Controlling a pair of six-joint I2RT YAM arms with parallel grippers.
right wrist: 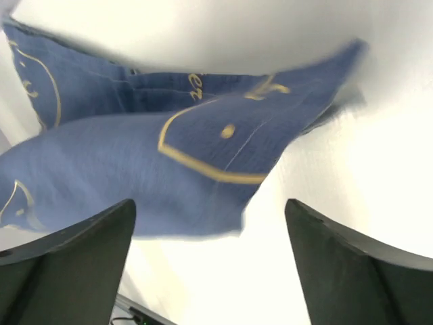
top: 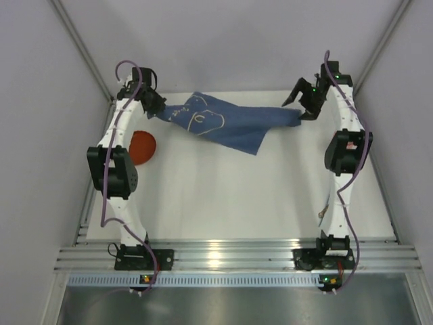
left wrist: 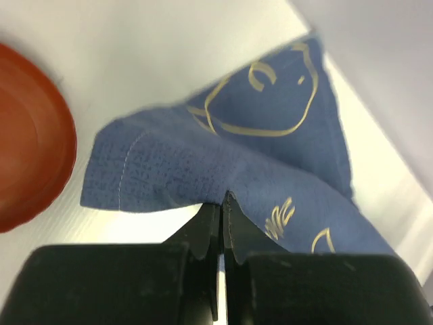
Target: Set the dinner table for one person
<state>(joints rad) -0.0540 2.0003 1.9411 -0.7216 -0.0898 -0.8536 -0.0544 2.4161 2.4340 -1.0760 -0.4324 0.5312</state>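
**Fig.** Top view w/ both wrist views.

**Layout.** The dinner table [top: 257, 196] is the white top filling the frame, w/ a rail [top: 237, 257] along its 6 o'clock edge where the arm bases are bolted. A blue cloth [top: 223, 125] w/ line drawings stretches across the far part, approx. 10 to 2 o'clock of table centre. Whether its middle rests on the top or hangs just above cannot be told.

**Pincers.**
- Left pincer [left wrist: 222, 203]: jaws pressed together on a fold of the cloth's edge, at 10 o'clock.
- Right pincer [right wrist: 208, 210]: jaws spread wide, nothing between them. The cloth's corner lies just ahead, apart from both fingers.

A red plate [top: 143, 147] sits at 9 o'clock, just beside the left arm and near the held end. The left wrist view shows a gap between plate & cloth.

**Risks (judged).**
- W/ one end held only, a pull by the left arm would likely bunch the cloth rather than spread it, and the free corner may fold under.
- A right pincer closing short would catch air, or only the corner tip, which could slip.
- The left grip is on a thin fold, so tension may free it.
- A low hem could sweep the plate toward the 9 o'clock edge.

**Room.**
- Open surface runs from centre to 6 o'clock, between the arms.
- The 12 o'clock edge is tight against the back wall.
- The side walls [top: 40, 101] stand close at 9 & 3 o'clock, near both elbows.
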